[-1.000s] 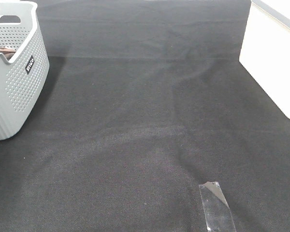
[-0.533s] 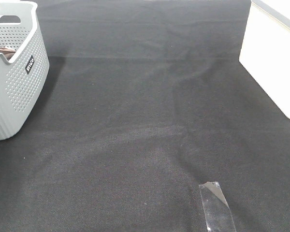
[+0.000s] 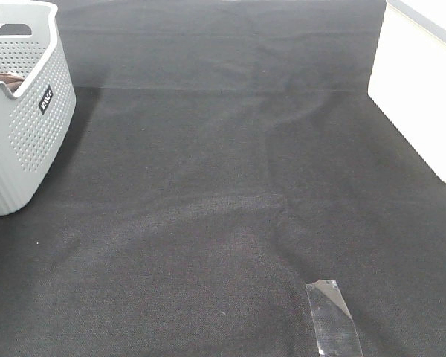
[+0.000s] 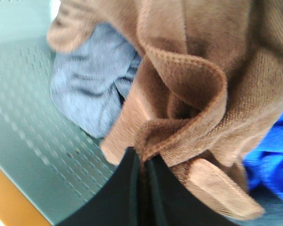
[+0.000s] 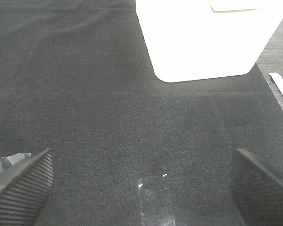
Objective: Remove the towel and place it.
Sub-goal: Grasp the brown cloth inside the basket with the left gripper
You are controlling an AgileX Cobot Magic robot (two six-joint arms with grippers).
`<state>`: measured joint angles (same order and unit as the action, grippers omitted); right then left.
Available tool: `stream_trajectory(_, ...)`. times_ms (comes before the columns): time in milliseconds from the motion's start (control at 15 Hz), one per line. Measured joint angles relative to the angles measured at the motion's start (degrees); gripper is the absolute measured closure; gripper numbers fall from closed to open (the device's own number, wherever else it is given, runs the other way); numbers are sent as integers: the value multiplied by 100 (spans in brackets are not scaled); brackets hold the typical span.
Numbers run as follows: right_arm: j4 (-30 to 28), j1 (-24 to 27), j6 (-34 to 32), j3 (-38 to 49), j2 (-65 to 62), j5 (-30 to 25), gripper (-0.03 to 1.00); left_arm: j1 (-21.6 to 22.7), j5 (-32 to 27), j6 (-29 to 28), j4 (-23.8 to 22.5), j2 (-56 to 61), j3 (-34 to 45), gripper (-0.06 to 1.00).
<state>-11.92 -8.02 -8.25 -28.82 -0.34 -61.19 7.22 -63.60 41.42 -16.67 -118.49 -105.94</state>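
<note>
Black woven cloth [image 3: 223, 186] covers the whole table. At the left edge of the high cam view stands the grey basket [image 3: 26, 134], perforated wall w/ a small dark label. A bit of the brown towel [image 3: 4, 79] shows inside it, just over the rim. At the right edge is a white box [image 3: 420, 89]. Near the front edge a strip of clear tape [image 3: 333, 321] lies flat on the cloth.

Left wrist cam: the left gripper [image 4: 141, 162] is down in the basket. Its two dark fingers are pressed together w/ almost no gap, and a folded hem of the towel is pinched between the tips. The towel is bunched in thick folds beyond the tips. It partly covers a pale grey-blue cloth [image 4: 89, 89] on one side and touches a bright blue fabric [image 4: 273, 160] on the other. The basket's dotted inner wall is just beside.

Right wrist cam: the right gripper [image 5: 141, 165] has its ribbed fingers [image 5: 23, 183] spread wide, one at each edge of the picture, w/ nothing held between them. It hangs over the black cloth, w/ the tape strip under it and the white box further ahead.
</note>
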Motion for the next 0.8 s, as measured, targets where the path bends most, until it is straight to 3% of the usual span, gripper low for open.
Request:
stream_trajectory(267, 0, 0, 0, 0, 0, 0, 1, 0, -143, -430, 292, 126, 0, 94)
stream_trajectory(800, 0, 0, 0, 0, 0, 0, 1, 0, -550, -453, 544, 1020, 0, 94)
